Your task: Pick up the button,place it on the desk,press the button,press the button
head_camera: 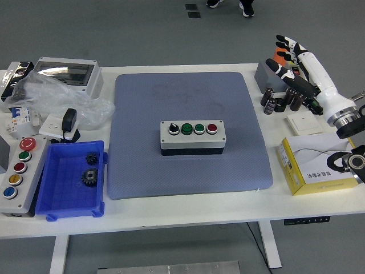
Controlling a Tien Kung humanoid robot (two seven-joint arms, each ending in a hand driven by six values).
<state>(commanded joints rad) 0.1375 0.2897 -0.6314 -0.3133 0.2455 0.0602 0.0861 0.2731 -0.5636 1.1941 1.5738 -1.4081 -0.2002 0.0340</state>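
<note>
While nothing is held, a grey rectangular button box point(193, 137) with four round controls is seen at the centre of a blue textured mat point(188, 134). Farther right, the right hand point(296, 65) is raised, fingers spread, above small dark cylinders point(279, 101).

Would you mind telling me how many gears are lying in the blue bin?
2: a smaller gear toward the back of the blue bin and a larger gear just in front of it. None looks hidden.
</note>
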